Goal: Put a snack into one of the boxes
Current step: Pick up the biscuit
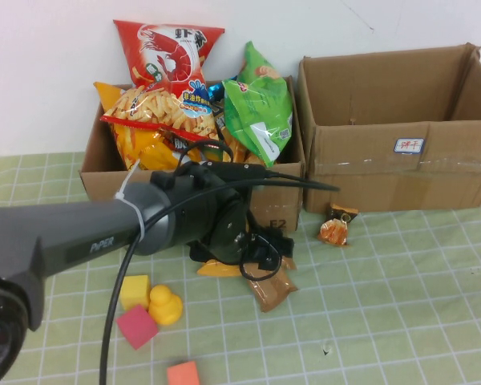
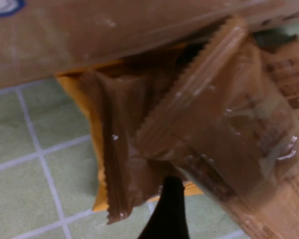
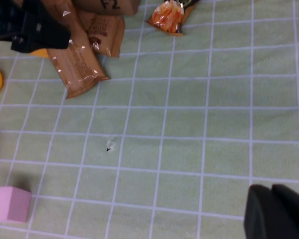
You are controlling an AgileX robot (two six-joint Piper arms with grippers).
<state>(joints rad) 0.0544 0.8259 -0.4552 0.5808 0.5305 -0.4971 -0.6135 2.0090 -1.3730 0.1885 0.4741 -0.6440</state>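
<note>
My left gripper [image 1: 260,255] hovers over the brown crinkly foil snack packet [image 2: 189,144]; grip state unclear. Light, slippery, soft: pinch mid-body. Right gripper [image 3: 276,214] hangs above near-right bench, shut and empty.

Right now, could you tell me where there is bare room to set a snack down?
The right box is empty inside, and the mat in front of it is bare past the small orange snack. It is crowded around the left claw over the brown packets, and the left box is overfull. The right claw hangs above open mat.
</note>
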